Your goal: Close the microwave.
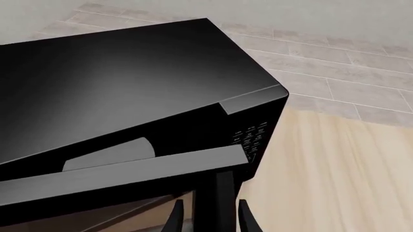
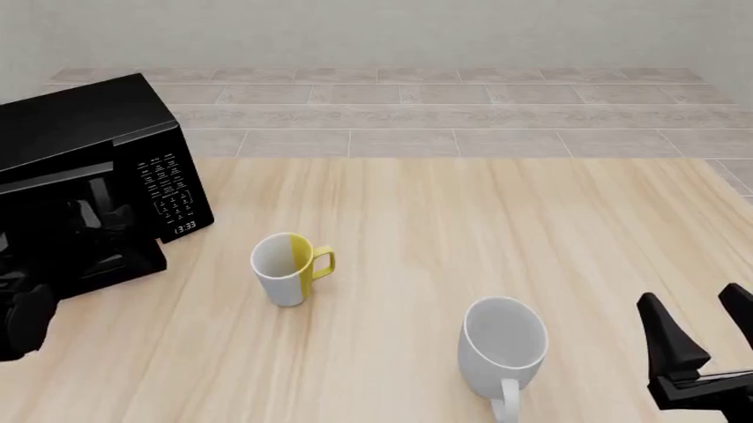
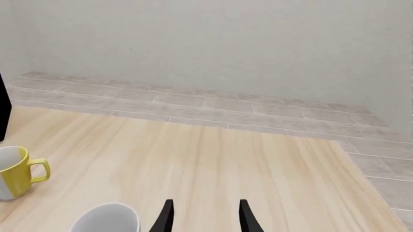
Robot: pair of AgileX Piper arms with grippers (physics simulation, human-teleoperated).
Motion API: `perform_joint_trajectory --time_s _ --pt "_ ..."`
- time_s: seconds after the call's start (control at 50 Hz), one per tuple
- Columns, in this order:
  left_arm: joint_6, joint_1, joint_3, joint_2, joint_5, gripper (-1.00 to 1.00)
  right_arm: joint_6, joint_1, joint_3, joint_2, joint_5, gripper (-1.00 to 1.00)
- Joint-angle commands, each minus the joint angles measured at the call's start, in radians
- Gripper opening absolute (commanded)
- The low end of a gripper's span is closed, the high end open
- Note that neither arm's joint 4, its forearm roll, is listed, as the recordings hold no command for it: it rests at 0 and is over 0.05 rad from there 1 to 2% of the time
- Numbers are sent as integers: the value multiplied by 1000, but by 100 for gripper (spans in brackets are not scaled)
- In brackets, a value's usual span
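Note:
The microwave (image 2: 88,132) is a big glossy black box at the table's far left, with a white-marked keypad (image 2: 165,187) and a small clock (image 2: 183,227). In the left wrist view its door (image 1: 123,181) stands slightly ajar from the body (image 1: 116,82). My left gripper (image 1: 210,221) is open, and the door's free edge sits between its fingers (image 1: 173,218) without being clamped. In the front view that arm (image 2: 24,322) is a dark shape in front of the door. My right gripper (image 2: 701,333) is open and empty near the table's front right corner.
A white mug with a yellow handle (image 2: 288,269) stands right of the microwave. A plain white mug (image 2: 503,348) stands nearer the front, left of my right gripper (image 3: 206,216). A tiled floor (image 2: 471,106) lies beyond the table's far edge.

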State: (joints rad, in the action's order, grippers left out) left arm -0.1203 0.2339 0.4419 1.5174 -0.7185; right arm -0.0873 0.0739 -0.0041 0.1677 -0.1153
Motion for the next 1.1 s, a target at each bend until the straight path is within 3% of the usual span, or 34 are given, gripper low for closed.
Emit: perform_joint_trajectory --time_s 0.02,1.1 --pt "43 45 22 73 20 100 -1 -3 -2 4 -4 100" --pt "22 48 71 103 52 100 -4 -5 -11 -30 32 100"
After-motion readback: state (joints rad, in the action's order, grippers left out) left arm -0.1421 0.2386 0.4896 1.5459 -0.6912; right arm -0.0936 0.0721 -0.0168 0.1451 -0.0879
